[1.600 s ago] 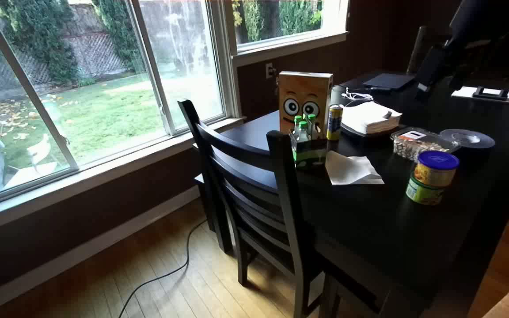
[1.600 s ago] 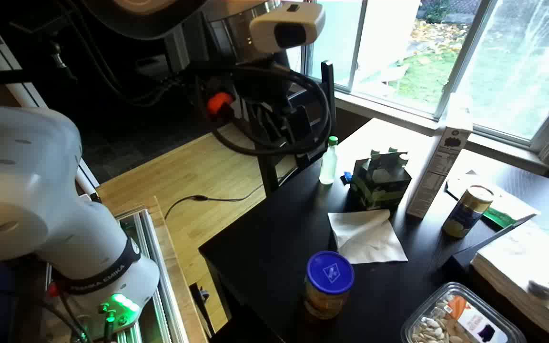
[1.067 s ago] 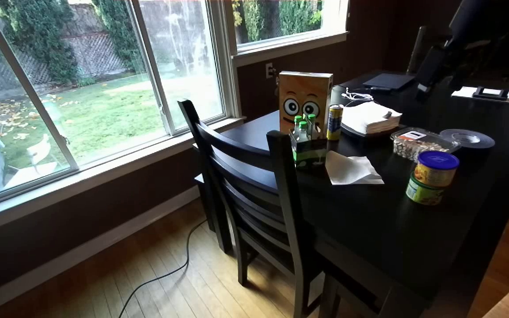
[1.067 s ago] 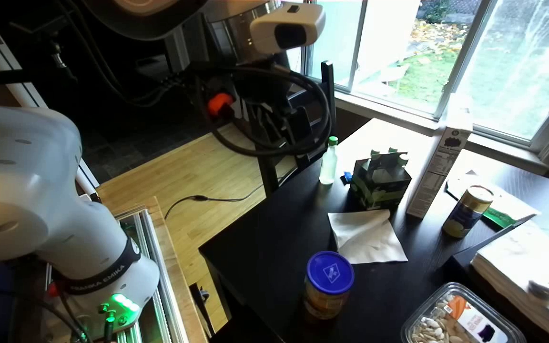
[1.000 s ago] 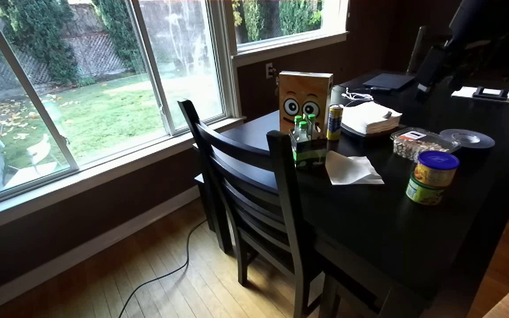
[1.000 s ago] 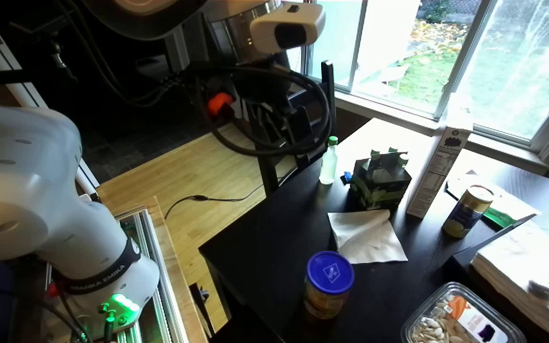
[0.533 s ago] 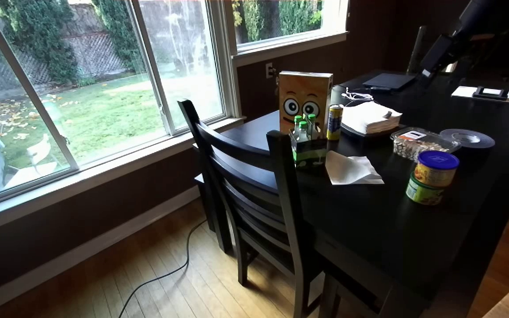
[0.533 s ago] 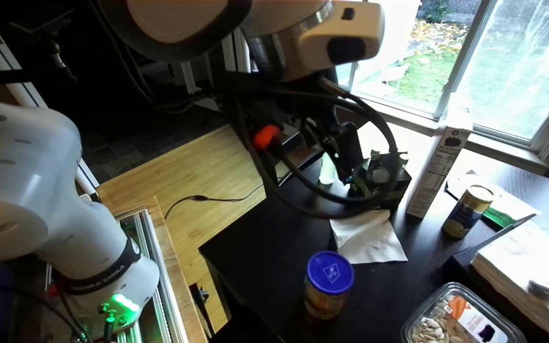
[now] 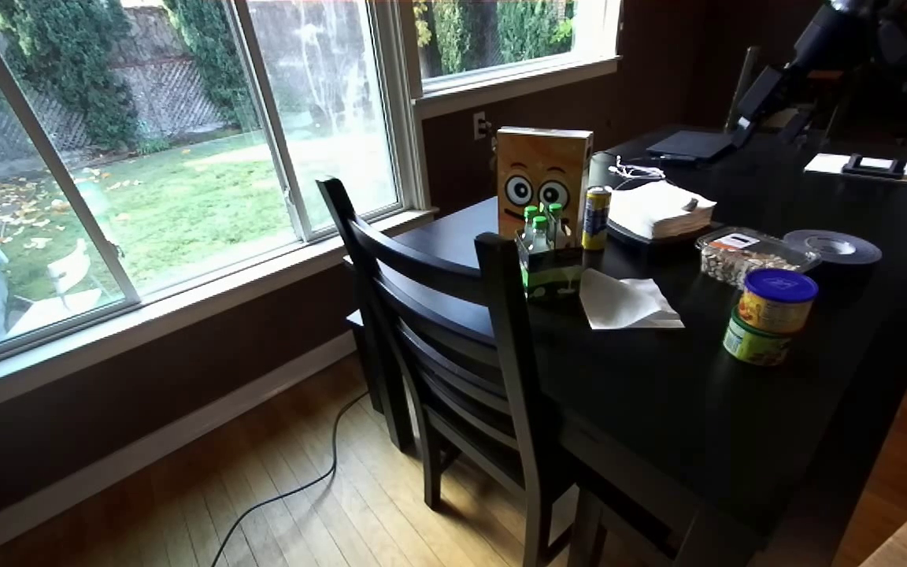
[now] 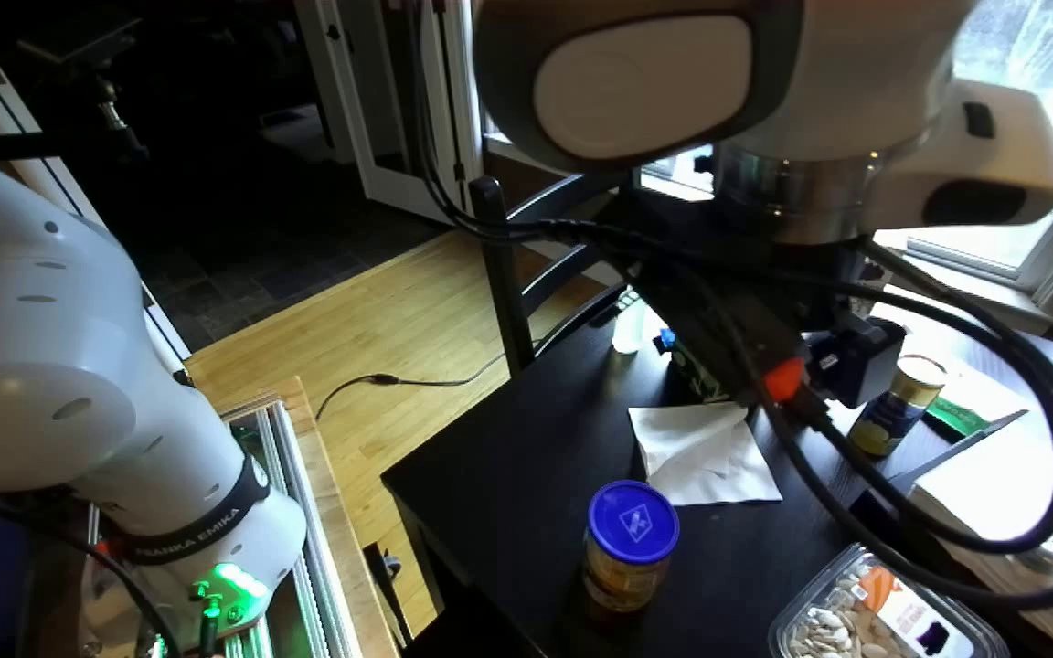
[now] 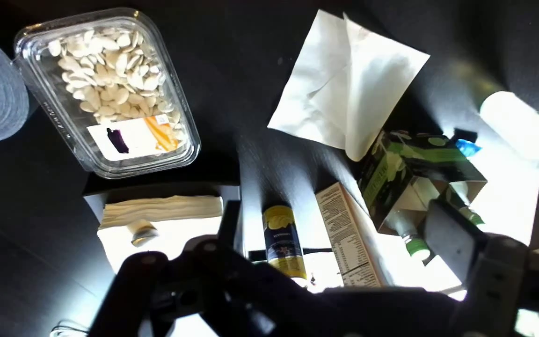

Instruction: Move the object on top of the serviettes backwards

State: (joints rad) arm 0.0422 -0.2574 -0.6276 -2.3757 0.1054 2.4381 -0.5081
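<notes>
The serviettes point(image 9: 650, 206) are a thick white stack in a dark holder on the black table. They also show in an exterior view point(image 10: 993, 484), partly behind the arm's cable, and at lower left in the wrist view point(image 11: 176, 236). A small grey object point(image 9: 690, 205) lies on top, near one edge of the stack. It also shows in the wrist view point(image 11: 144, 235). My gripper point(image 11: 340, 222) is open and empty above the table. Its left finger in the wrist view stands beside the stack; the right one is over the bottle carton. The gripper point(image 9: 767, 134) touches nothing that I can see.
A yellow-blue can point(image 11: 282, 236), an orange box point(image 9: 544, 161) and a bottle carton point(image 9: 552, 272) stand beside the stack. A clear tub of seeds point(image 11: 110, 84), a tape roll point(image 9: 835, 247), a loose white napkin point(image 9: 631, 305) and stacked cans point(image 9: 772, 315) are nearby.
The arm was still at first, then swung right across an exterior view, over the table towards the stack. Its cable loop now hangs in front of the serviettes. The table's objects have not moved.
</notes>
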